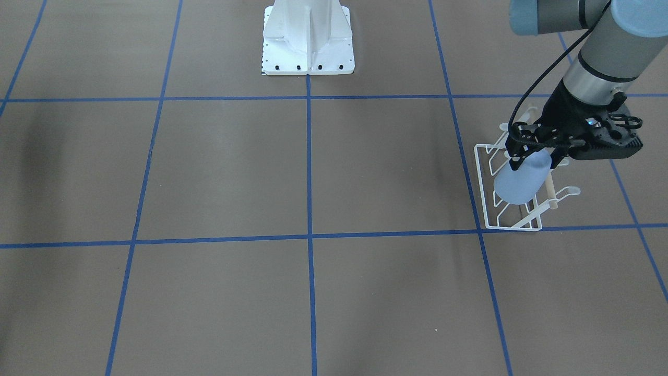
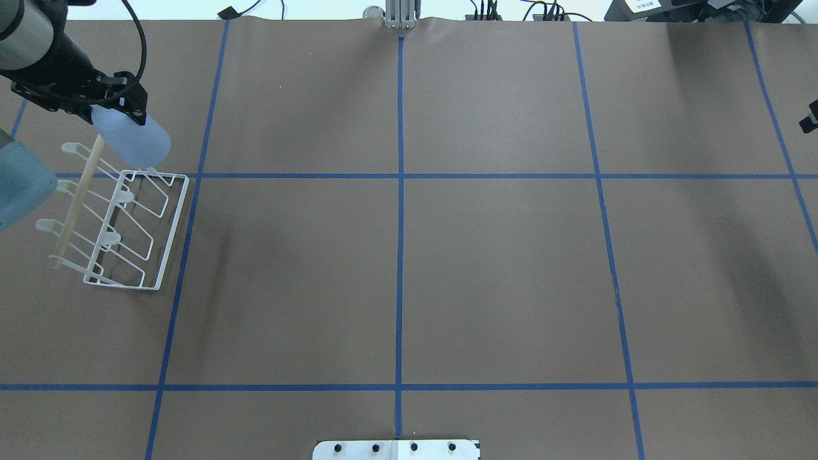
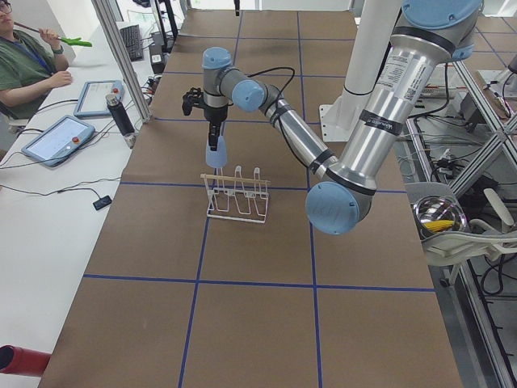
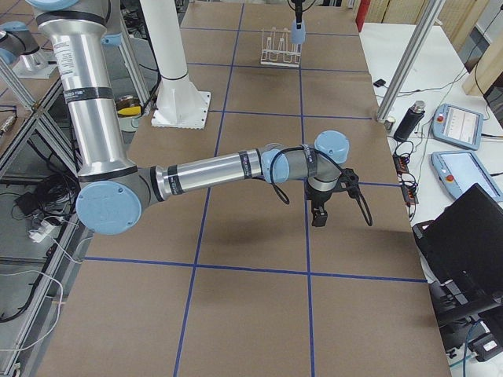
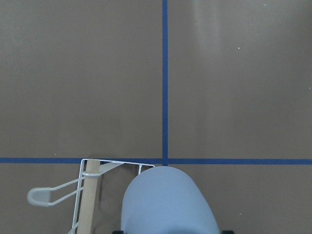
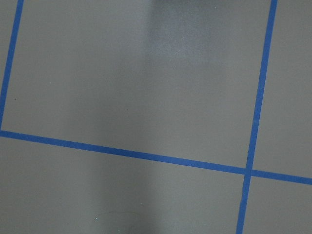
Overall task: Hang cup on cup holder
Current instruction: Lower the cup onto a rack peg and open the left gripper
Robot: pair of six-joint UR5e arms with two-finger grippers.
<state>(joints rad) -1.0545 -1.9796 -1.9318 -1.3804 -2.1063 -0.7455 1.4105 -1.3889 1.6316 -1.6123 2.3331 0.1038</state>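
My left gripper [image 1: 537, 156] is shut on the light blue-grey cup [image 1: 522, 180] and holds it in the air over the end of the white wire cup holder [image 1: 509, 219] farthest from the robot. In the overhead view the cup [image 2: 134, 140] hangs from the gripper [image 2: 115, 112] just past the holder [image 2: 137, 230]. In the left wrist view the cup [image 5: 168, 204] fills the bottom, with the holder's wooden dowel [image 5: 87, 200] to its left. The cup touches no prong. My right gripper [image 4: 321, 214] hovers low over bare table, far from the holder; I cannot tell whether it is open.
The robot's white base mount [image 1: 308, 39] stands at the table's middle edge. Blue tape lines grid the brown table. An operator [image 3: 28, 69] and tablets [image 3: 56, 139] are beyond the table's far side.
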